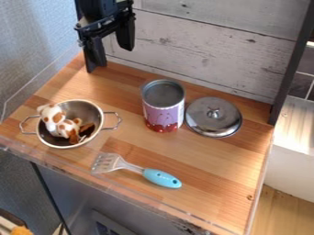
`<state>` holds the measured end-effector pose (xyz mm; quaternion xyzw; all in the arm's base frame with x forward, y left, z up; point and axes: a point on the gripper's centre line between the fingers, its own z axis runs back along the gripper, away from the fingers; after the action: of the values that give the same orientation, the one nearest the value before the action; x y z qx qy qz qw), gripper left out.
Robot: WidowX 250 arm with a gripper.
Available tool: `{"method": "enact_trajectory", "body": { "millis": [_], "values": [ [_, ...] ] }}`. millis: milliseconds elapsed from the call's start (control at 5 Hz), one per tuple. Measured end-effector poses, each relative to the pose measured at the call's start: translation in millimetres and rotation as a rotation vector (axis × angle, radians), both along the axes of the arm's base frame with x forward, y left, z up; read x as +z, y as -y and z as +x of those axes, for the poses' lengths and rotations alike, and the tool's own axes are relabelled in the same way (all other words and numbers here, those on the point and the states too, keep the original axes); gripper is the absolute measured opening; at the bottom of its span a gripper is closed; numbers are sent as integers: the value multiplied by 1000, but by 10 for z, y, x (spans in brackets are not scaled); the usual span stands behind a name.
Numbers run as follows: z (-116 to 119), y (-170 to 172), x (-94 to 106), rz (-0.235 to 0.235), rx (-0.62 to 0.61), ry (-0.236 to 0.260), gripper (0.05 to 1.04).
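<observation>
One wide-open, empty pincer hangs above the wooden counter.

A brown-and-white toy dog sits inside the two-handled round metal pot, left of the purple-and-red cylindrical can.

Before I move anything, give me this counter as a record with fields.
Gripper: open, empty, above the counter's far left
Pot: metal, two handles, at left
In pot: brown-and-white toy animal
Can: purple and red, upright
Lid: metal, knob up, right of can
Spatula: slotted head, blue handle, lying near front edge
</observation>
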<state>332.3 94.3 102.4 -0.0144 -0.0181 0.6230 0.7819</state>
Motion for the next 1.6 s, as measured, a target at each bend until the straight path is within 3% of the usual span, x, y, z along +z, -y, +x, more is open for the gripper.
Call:
{"method": "enact_trajectory", "body": {
  "millis": [400, 600, 800, 1000, 1200, 1600],
  "values": [
    [-61, 4, -122, -10, 1, -64, 999],
    [-165, -32, -73, 31, 26, -64, 999],
    [-346, -105, -51, 108, 38, -73, 1000],
    [-570, -236, -110, 131, 65, -76, 999],
    [-766, -397, -195, 130, 103, -79, 1000],
    [-904, -555, -339, 128, 134, -59, 999]
  ]
}}
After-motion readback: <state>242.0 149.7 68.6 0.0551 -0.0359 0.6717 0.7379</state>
